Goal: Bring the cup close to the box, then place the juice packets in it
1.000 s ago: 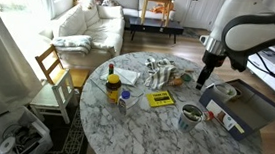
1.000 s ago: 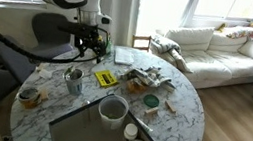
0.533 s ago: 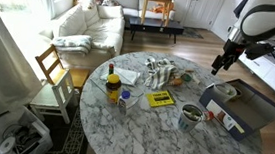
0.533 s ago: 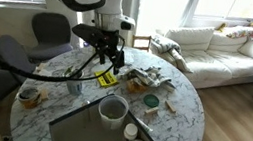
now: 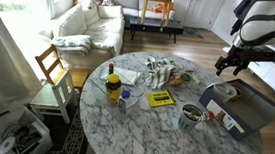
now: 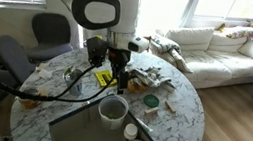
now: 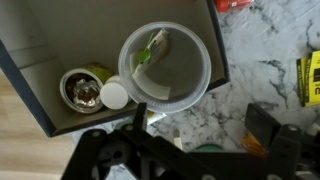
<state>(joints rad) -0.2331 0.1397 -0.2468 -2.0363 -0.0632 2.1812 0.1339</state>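
The claw (image 7: 195,150) hangs with its dark fingers (image 7: 105,158) spread wide and nothing between them. In an exterior view it (image 5: 227,65) hovers above the far end of the box (image 5: 247,111), clear of everything.

Straight below it, the wrist view looks into the grey box (image 7: 60,35). A clear round tub (image 7: 165,65) sits inside with something green in it, and a small open tin (image 7: 82,90) and a small bottle with a white cap lie beside the tub.

The cup (image 5: 190,116) is a plain silver-grey metal tumbler with no handle. It stands upright on the marble table (image 5: 143,128), mouth up and dark inside. It sits just beside the box's near corner, between the box and the flat yellow packet (image 5: 160,99). That packet also shows at the right edge of the wrist view (image 7: 310,78).

A yellow-topped bottle (image 5: 112,87) stands well apart on the far side of the table.
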